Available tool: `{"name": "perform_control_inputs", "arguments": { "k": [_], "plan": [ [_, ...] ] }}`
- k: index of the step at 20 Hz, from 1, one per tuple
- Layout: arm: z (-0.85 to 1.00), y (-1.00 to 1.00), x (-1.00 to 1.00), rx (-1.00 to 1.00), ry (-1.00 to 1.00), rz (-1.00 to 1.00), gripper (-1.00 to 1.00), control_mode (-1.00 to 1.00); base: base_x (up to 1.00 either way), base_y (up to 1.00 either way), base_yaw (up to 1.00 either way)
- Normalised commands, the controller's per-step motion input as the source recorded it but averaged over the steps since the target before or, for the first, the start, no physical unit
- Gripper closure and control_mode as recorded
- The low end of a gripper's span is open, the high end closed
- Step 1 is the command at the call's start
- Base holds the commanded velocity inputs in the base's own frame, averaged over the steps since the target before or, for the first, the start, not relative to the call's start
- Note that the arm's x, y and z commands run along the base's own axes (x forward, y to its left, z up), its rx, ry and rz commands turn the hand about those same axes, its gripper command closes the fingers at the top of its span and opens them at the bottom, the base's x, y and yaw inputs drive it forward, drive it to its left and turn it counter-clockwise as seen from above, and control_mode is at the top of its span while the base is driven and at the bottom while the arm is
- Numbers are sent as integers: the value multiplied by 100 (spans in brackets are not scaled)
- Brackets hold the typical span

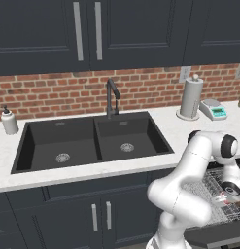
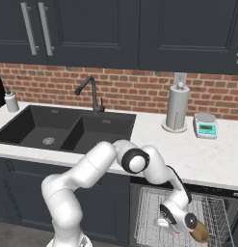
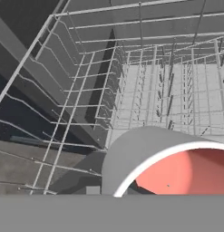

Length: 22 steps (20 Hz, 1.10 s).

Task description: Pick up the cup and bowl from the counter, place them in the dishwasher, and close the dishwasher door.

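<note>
Brick-backed white speckled worktop [image 2: 197,159] above open dishwasher; silver wire rack [image 2: 154,212] pulled out. Gripper [image 2: 174,225] low over rack, open. Small grey-white red-topped cup [image 3: 170,165] just beside it, in rack. Tan-brown bowl [image 2: 199,232] near rack's right front corner.

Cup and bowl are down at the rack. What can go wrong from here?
1. The cup's wall is between the claw's parted fingers; whether its rim is pinched is unclear, so lifting may drag or tip it.
2. The bowl lies against the claw's side; a sideways retreat could knock it.
3. The rack is pulled out, which may block the door.
</note>
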Motion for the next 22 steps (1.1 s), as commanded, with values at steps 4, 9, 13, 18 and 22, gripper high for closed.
{"name": "perform_control_inputs", "arguments": {
  "k": [4,9,13,18,22],
  "plan": [
    [-18,0,5,0,-1,0,100,-100,0,0,0],
    [-17,0,0,0,0,0,100,-100,0,0,0],
    [-1,0,0,0,0,0,-100,-100,0,0,0],
    [10,0,0,-1,0,0,-100,-100,0,0,0],
    [19,0,-2,-3,0,-1,-100,-100,0,0,0]
  ]
}}
